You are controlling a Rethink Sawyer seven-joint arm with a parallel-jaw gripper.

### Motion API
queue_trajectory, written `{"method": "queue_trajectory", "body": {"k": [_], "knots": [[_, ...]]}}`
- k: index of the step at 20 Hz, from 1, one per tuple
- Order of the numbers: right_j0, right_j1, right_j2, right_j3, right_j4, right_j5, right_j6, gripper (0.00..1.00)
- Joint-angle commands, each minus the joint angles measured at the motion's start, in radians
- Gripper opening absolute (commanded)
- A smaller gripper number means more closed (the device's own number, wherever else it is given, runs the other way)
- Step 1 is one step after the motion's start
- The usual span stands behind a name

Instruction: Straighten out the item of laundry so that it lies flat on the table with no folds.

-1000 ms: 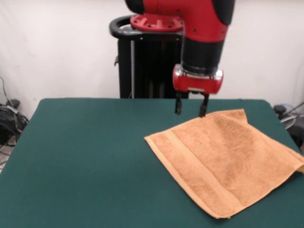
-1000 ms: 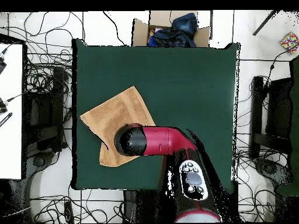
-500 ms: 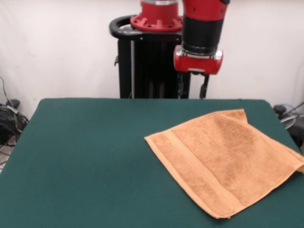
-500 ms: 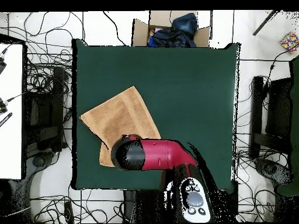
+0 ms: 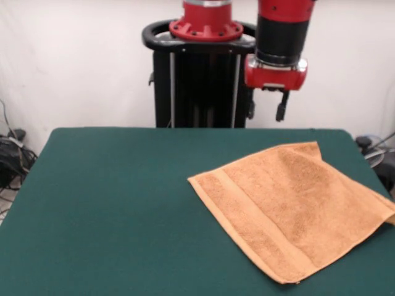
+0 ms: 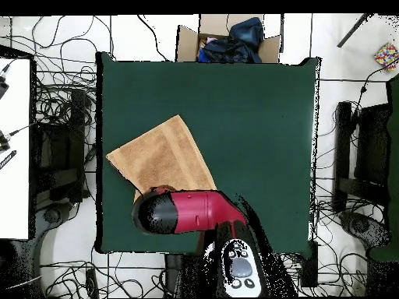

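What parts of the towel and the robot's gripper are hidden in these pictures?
- Overhead view: the arm covers the towel's corner nearest the robot, so any fold there is hidden.
- Overhead view: the gripper sits under the arm and cannot be seen.
- Front view: the towel's right corner runs past the picture's edge.
- Front view: the gripper hangs above the table, holding nothing.
- The white tag: not made out in either view.

Raised clear of the dark green cloth-topped table [image 5: 111,203]: red-and-black gripper [image 5: 266,110], fingers apart, open air beneath. Only obstacle on the surface: flat orange-tan terry towel [image 5: 290,206] at one side, just inside the edge. Wide bare room everywhere else. Open cardboard box of dark clothes [image 6: 228,40] just beyond one table edge.
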Motion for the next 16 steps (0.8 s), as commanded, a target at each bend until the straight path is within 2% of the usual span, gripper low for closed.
{"method": "queue_trajectory", "body": {"k": [1, 8, 16], "knots": [[-0.006, 0.138, 0.081, -0.153, -0.047, 0.037, -0.020, 1.00], [0.000, 0.257, 0.089, -0.326, -0.060, 0.055, -0.046, 1.00], [0.042, 0.313, 0.105, -0.514, -0.035, 0.204, -0.054, 1.00]]}}
